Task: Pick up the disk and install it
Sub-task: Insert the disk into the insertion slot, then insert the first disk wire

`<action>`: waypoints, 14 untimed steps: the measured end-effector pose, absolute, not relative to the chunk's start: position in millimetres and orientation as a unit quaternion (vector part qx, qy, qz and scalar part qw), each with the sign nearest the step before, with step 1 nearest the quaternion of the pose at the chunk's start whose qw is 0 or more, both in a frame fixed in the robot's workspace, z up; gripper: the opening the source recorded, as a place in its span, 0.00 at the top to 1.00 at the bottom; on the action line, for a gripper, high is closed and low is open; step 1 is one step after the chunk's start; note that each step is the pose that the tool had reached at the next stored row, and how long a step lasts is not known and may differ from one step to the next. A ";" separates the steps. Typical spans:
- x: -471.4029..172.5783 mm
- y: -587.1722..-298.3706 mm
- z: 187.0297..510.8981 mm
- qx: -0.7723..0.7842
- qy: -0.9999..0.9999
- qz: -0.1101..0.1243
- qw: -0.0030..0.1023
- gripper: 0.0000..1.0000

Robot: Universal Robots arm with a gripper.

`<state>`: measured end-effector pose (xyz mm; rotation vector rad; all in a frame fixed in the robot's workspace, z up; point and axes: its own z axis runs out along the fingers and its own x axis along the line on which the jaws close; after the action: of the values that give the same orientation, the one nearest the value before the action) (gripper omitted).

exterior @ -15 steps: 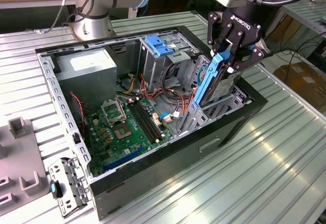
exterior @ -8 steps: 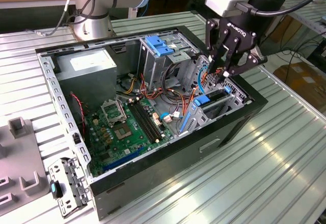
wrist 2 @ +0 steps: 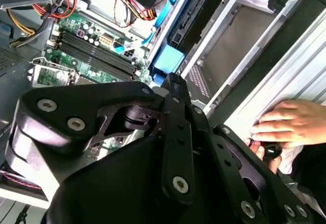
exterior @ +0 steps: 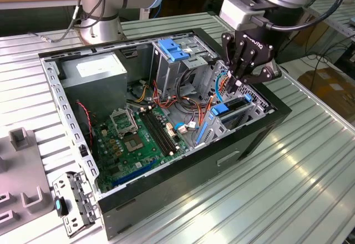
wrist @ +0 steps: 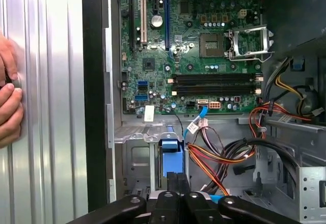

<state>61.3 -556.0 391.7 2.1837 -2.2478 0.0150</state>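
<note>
So, the black two-finger gripper (exterior: 238, 83) is seen poked down into the open black computer case (exterior: 183, 174), at the silver metal drive cage (exterior: 252, 111) at one end of the case; the fingers are drawn right together, with no real gap and nothing visibly pinched between them in the first wrist view. The disk (wrist: 169, 152), a flat dark hard drive in a blue plastic frame, is found inside the case, slotted edge-on into that cage with its blue end tab turned toward the case's middle; the fingertips are parked a little way off from that tab. It's probably mostly in, but full seating can't be confirmed. What could go sideways: the bundle of orange, red and yellow wires (wrist: 224, 158) inside the case runs just beside the tab, so a strand could get trapped against the frame; if the drive is cocked in its rails, it could be jammed by a push; the green motherboard (wrist: 193, 46) on the case floor could be clipped by a slip. A person's hand (wrist 2: 288, 122) is also rested on the ribbed metal table (exterior: 288, 188) just outside the case wall, near enough to be bumped.
</note>
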 end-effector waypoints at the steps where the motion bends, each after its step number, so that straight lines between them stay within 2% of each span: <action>1: 61.4 -556.0 389.8 0.697 -0.717 0.005 0.004 0.89; 14: 61.4 -556.0 385.1 0.697 -0.717 0.005 0.004 0.89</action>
<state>61.4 -556.0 385.1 2.1837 -2.2477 0.0151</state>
